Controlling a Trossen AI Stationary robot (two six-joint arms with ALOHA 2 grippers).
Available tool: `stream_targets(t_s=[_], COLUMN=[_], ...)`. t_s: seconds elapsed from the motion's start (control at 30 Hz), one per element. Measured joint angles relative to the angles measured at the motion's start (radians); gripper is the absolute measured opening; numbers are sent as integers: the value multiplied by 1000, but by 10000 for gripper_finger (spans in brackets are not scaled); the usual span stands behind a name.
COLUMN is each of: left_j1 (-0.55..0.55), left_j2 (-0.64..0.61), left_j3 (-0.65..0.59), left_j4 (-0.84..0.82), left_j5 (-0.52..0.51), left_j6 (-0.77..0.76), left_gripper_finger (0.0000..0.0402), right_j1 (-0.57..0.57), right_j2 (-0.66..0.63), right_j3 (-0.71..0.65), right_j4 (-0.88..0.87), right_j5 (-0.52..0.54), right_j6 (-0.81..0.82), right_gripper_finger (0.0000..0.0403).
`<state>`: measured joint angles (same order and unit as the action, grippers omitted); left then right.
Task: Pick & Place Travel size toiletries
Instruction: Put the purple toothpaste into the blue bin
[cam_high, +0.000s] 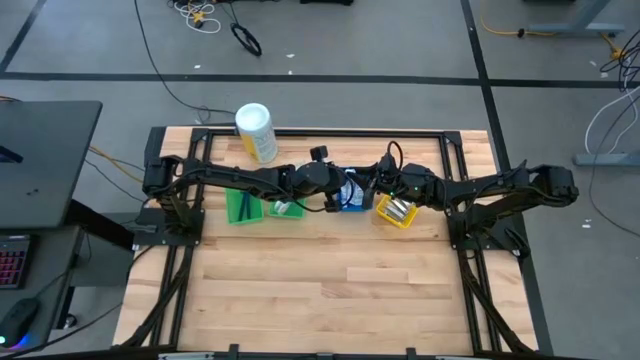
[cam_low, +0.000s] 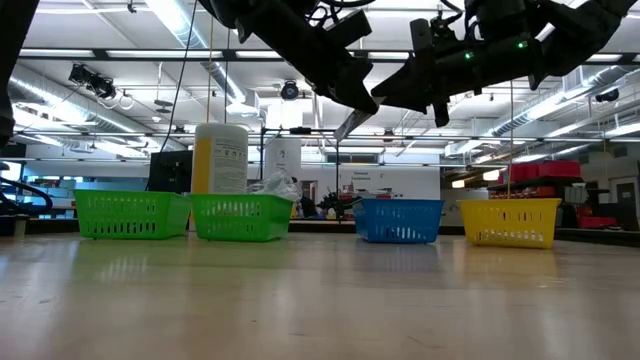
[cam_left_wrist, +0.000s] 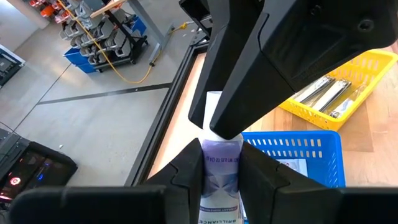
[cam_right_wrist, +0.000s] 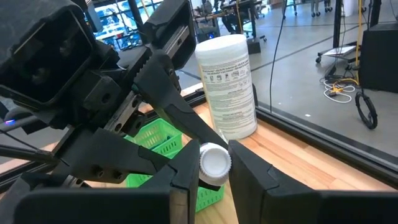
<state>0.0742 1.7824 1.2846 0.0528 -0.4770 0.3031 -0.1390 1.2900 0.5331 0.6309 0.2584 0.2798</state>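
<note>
Pale wooden table (cam_high: 300, 290), both arms meeting mid-air above the blue plastic bin (cam_high: 351, 199).
From above, your left tool (cam_high: 345, 192) and right tool (cam_high: 372, 190) face each other. Left wrist: it pinches the white-and-lilac travel tube (cam_left_wrist: 221, 171), long axis pointing into the right tool. Right wrist: those fingers close around its white cap (cam_right_wrist: 214, 163).

A small white plastic toothpaste tube (cam_left_wrist: 221, 171) with a bluish-purple printed label and a round white screw cap (cam_right_wrist: 214, 162) hangs in the air above the blue slotted plastic bin (cam_left_wrist: 297, 152), its body and its cap end each pinched between dark fingers. More white toiletries (cam_high: 285, 208) lie in a green bin left of the blue bin.
</note>
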Motion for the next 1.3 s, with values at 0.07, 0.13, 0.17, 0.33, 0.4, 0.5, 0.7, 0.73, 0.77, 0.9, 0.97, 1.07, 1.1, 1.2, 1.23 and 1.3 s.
stream_targets(t_s=[0.07,0.13,0.17,0.33,0.4,0.5,0.7,0.73,0.77,0.9,0.97,1.07,1.1,1.2,1.23,1.3], left_j1=[0,0,0,1,1,0,2,3,4,8,10,12,13,15,16,16], left_j2=[0,0,0,0,0,0,0,0,0,0,0,0,0,0,0,0], left_j3=[0,0,0,0,0,0,0,0,0,0,0,0,0,0,0,0], left_j4=[0,0,0,-1,1,4,2,1,1,0,0,0,0,0,-1,-1], left_j5=[0,0,-1,13,25,22,22,23,24,24,24,25,26,26,26,26], left_j6=[0,4,7,-6,-12,-13,-35,-42,-53,-62,-62,-64,-68,-83,-83,-83], left_gripper_finger=[95,103,109,139,149,161,169,169,169,170,170,170,170,170,170,169], right_j1=[0,0,0,0,1,0,-29,-37,-44,-88,-114,-137,-141,-143,-143,-143], right_j2=[0,0,0,0,0,1,1,1,1,1,1,4,8,31,41,63], right_j3=[0,0,0,0,0,-1,-1,-1,-1,-2,-2,-2,-2,-2,-2,-2], right_j4=[-1,-2,-4,-18,-56,-130,-240,-266,-293,-399,-412,-411,-414,-421,-423,-408], right_j5=[0,1,2,6,40,101,124,124,124,22,-91,-187,-189,-148,-133,-122], right_j6=[0,0,0,0,0,0,67,84,103,178,201,235,236,216,201,173], right_gripper_finger=[72,72,72,71,71,71,71,71,71,71,71,71,71,71,71,74])
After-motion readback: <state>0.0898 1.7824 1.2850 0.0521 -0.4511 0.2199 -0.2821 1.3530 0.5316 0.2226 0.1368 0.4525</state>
